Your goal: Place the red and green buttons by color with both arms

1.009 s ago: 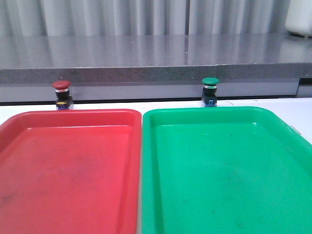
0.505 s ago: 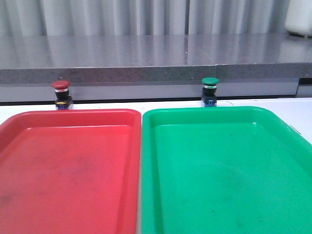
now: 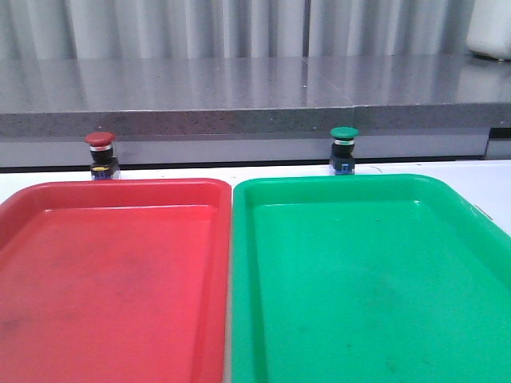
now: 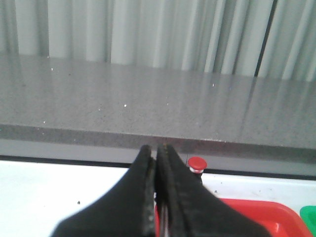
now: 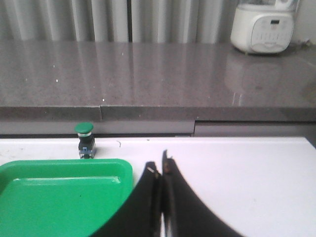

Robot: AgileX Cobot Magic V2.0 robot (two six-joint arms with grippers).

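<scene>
Nearest the robot, two trays sit side by side on a white table [image 3: 495,179]: a red tray [image 3: 112,279] on the left and a green tray [image 3: 367,279] on the right, their rims almost touching. Both look bare inside.

Just beyond the red tray's far rim stands the red button [image 3: 101,155], upright on the table. Just beyond the green tray's far rim stands the green button [image 3: 344,149], also upright. Each is already behind the tray of its own color, but outside it. Behind them runs a grey counter [image 3: 255,88], then a ribbed grey wall.

Neither arm shows in the front view. In the wrist views, the left gripper [image 4: 157,163] has its fingers pressed together with nothing between them, the red button [image 4: 196,164] further off. The right gripper [image 5: 159,173] is likewise closed and holding nothing, the green button [image 5: 85,139] well apart from it.

Over the last second both arms have risen; both buttons stand where they were. The task appears not yet begun; both grippers would need to open before reaching.
</scene>
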